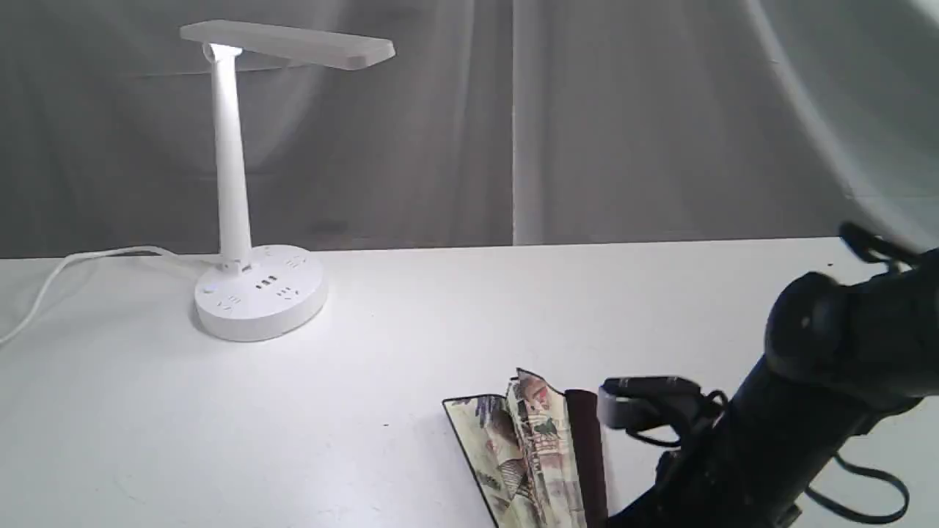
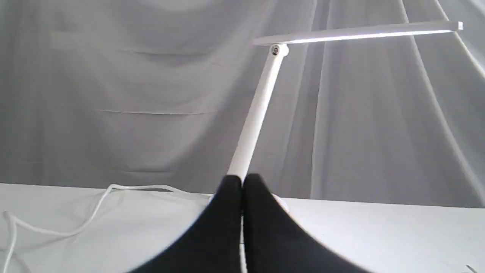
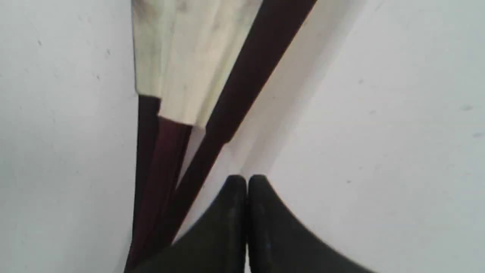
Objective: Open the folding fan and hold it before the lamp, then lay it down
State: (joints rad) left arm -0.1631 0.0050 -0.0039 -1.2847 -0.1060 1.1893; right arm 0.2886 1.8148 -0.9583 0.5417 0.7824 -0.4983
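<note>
Folding fan (image 1: 524, 447) barely open; left gripper (image 2: 241, 182) and right gripper (image 3: 246, 182) fingers pressed together.
Part the right, pinch the rib (image 3: 242, 87) at its nine o'clock.

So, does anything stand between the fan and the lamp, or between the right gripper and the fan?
Nothing visible does. The fan lies partly folded in the foreground, the lamp stands back left, and only bare table lies between them. The right gripper, shut, sits right beside the fan.
</note>
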